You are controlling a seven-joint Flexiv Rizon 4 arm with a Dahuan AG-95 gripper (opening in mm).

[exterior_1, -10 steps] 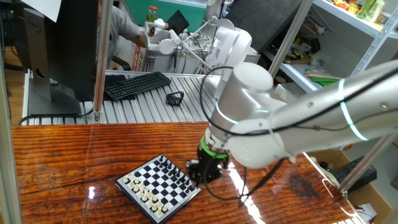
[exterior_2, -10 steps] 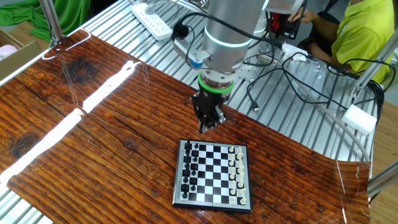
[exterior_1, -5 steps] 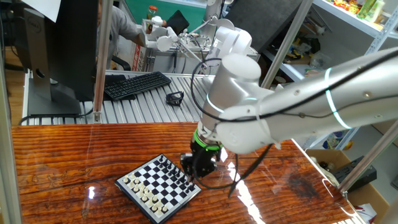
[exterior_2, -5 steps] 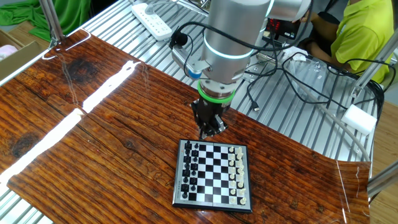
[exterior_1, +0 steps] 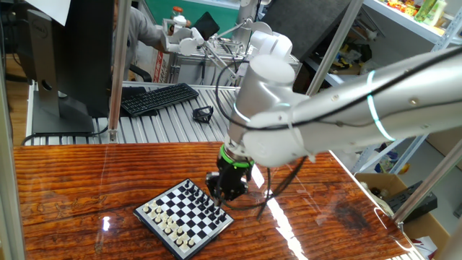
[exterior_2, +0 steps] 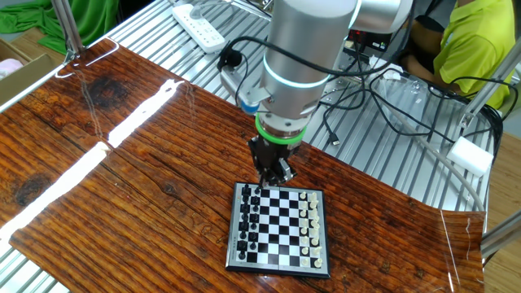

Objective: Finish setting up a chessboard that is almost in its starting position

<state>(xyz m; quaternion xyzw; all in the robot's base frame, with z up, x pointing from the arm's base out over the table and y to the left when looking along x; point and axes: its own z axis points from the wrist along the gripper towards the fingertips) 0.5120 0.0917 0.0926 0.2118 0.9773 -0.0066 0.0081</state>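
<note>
You have the chessboard point(exterior_2: 279, 229) lying flat on the wooden table point(exterior_2: 122, 187), black pieces point(exterior_2: 249, 220) along its left rows and white pieces point(exterior_2: 310, 228) along its right in the other fixed view. No lettering on the board or arm is legible. Your gripper point(exterior_2: 272, 176) points down over the board's far edge by the black rows, fingers pinched nearly together; anything held there is too small to make out.

light: bright, even, I read both views fine | glare: white streaks on glossy wooden tabletop point(exterior_2: 122, 130) point(exterior_1: 278, 217), also beside the arm | shadows: soft, faint under chessboard point(exterior_2: 281, 228) | focus: sharp, tiny pieces barely resolve | blur: none I can see
</note>
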